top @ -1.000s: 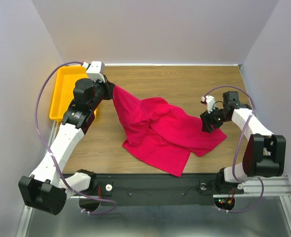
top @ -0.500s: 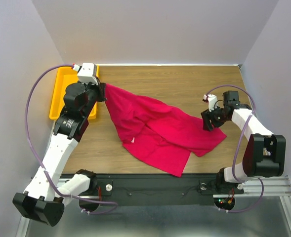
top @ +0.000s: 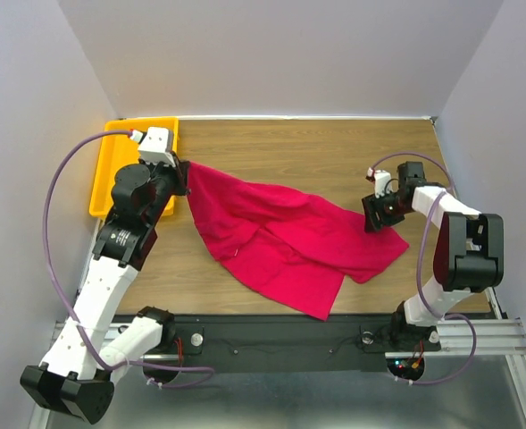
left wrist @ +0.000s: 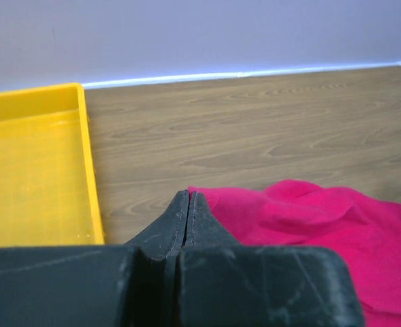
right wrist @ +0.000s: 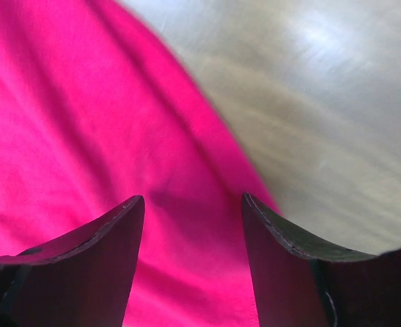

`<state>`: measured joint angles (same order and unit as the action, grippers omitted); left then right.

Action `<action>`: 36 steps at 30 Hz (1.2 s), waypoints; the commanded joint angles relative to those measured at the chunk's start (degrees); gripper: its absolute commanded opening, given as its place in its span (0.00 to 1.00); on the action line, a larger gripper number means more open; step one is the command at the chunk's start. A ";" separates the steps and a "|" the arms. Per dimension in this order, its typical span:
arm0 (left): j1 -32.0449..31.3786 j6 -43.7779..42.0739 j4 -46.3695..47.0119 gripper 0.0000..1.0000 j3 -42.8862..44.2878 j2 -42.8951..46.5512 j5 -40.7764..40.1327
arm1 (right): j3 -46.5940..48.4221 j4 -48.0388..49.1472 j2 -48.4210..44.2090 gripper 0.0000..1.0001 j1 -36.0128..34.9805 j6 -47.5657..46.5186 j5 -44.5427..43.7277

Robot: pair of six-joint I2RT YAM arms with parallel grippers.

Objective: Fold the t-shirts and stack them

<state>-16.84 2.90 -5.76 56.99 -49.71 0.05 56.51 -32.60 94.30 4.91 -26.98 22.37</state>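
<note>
while the left pincer (left wrist: 188, 197) clamps the shirt (top: 280, 237) by an edge at its tip, the right pincer (right wrist: 193, 204) hangs open over the hem below; spreading step, i'd say. next: drop and pinch.

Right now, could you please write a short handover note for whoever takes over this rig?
Left gripper: shut on a corner of the red t-shirt, beside the yellow tray.
Right gripper: open over the shirt's right edge, holding nothing.
T-shirt: spread out but rumpled on the table, outside the tray.
Done: no fold visible yet.
Left: flatten, fold and stack; only one shirt is in view.
</note>
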 commanded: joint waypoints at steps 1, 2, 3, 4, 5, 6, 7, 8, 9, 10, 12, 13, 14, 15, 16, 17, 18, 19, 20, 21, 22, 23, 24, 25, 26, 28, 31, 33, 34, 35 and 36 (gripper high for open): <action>0.23 1.06 2.51 0.00 -1.35 1.64 1.88 | 2.55 3.33 1.32 0.63 0.28 -0.17 -1.54; 0.32 1.41 2.51 0.00 -1.62 1.81 1.97 | 2.55 3.25 1.50 0.62 0.28 -0.78 -1.71; 0.23 1.67 2.68 0.00 -2.23 1.99 2.14 | 2.64 3.33 1.50 0.61 0.28 -1.14 -1.89; 0.23 2.11 2.77 0.00 -2.58 1.90 2.32 | 2.90 3.42 1.06 0.61 0.28 -1.66 -2.15; 0.32 2.37 2.95 0.00 -2.76 2.08 2.41 | 3.16 3.33 0.71 0.61 0.28 -1.67 -2.33; 0.23 2.55 3.12 0.00 -3.20 2.16 2.49 | 3.60 3.25 -0.42 0.61 0.28 -1.93 -2.59; 0.23 2.64 3.21 0.00 -3.46 2.16 2.58 | 3.95 3.16 -0.96 0.62 0.28 -2.02 -2.60; 0.23 2.90 3.47 0.00 -3.81 2.08 2.67 | 4.48 3.16 -1.66 0.64 0.37 -2.54 -2.60; 0.23 3.08 3.65 0.00 -3.99 2.08 2.84 | 4.75 3.07 -1.66 0.65 0.28 -2.81 -2.77; 0.23 3.17 3.82 0.00 -4.08 1.99 3.02 | 4.92 3.07 -1.58 0.66 0.28 -3.07 -2.77; 0.32 3.61 4.09 0.00 -4.26 1.64 3.72 | 4.92 2.89 -0.97 0.66 0.28 -4.22 -2.68; 0.23 3.78 4.35 0.00 -4.34 1.46 3.90 | 4.84 2.72 0.08 0.66 0.28 -4.48 -2.25; 0.23 3.87 4.44 0.00 -4.35 1.37 3.99 | 4.75 2.54 0.61 0.66 0.28 -4.66 -1.81; 0.23 4.13 4.61 0.00 -4.43 1.29 4.16 | 4.31 2.37 1.06 0.66 0.37 -5.09 -0.85; 0.23 4.22 4.70 0.00 -4.52 1.29 4.25 | 4.14 2.37 1.93 0.65 0.28 -5.18 -0.58; 0.23 4.22 4.79 0.00 -4.61 1.29 4.34 | 3.96 2.28 2.37 0.64 0.28 -5.10 -0.23; 0.23 4.22 4.79 0.00 -4.70 1.29 4.43 | 3.87 2.19 2.64 0.64 0.28 -5.01 0.13; 0.32 4.31 4.79 0.00 -4.70 1.29 4.43 | 3.61 2.10 2.73 0.61 0.28 -4.92 1.43; 0.32 4.31 4.79 0.00 -4.78 1.11 4.60 | 3.43 2.01 2.73 0.59 0.28 -4.83 2.23; 0.23 4.40 4.88 0.00 -4.87 1.02 4.69 | 3.17 1.67 2.64 0.55 0.28 -4.75 3.89; 0.32 4.40 4.97 0.00 -4.96 0.94 4.78 | 3.08 1.40 2.55 0.51 0.19 -4.75 4.60; 0.23 4.49 5.06 0.00 -5.13 0.76 4.87 | 2.99 1.14 2.38 0.46 0.19 -4.92 5.13; 0.23 4.57 5.23 0.00 -5.22 0.67 4.78 | 2.99 0.61 2.20 0.41 0.19 -4.92 5.75; 0.23 4.75 5.41 0.00 -5.40 0.58 4.78 | 3.16 0.26 2.12 0.30 0.19 -5.10 5.93; 0.23 4.84 5.41 0.00 -5.57 0.58 4.69 | 3.34 -0.09 2.03 0.24 0.19 -5.62 6.10; 0.23 5.01 5.41 0.00 -6.19 0.41 4.43 | 3.78 -1.32 1.24 0.07 0.19 -5.89 6.72; 0.23 5.19 6.90 0.00 -6.81 -0.12 4.34 | 6.15 -5.08 -1.57 0.01 0.19 -7.64 10.13; 0.32 5.28 7.08 0.00 -7.16 -0.38 4.08 | 9.31 -8.60 -3.94 0.01 0.19 -11.15 13.56; 0.32 5.36 7.34 0.00 -7.24 -0.56 3.99 | 10.28 -12.80 -6.73 0.01 0.19 -12.73 17.75; 0.23 5.37 7.43 0.00 -7.42 -0.56 3.73 | 11.33 -15.71 -7.89 0.01 0.19 -15.01 20.14; 0.32 5.37 7.43 0.00 -7.42 -0.65 3.03 | 12.56 -18.79 -9.30 0.01 -0.24 -21.47 22.17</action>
<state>-16.78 7.94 -2.72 49.98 -50.74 4.08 62.92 -41.52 92.73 4.91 -37.30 33.45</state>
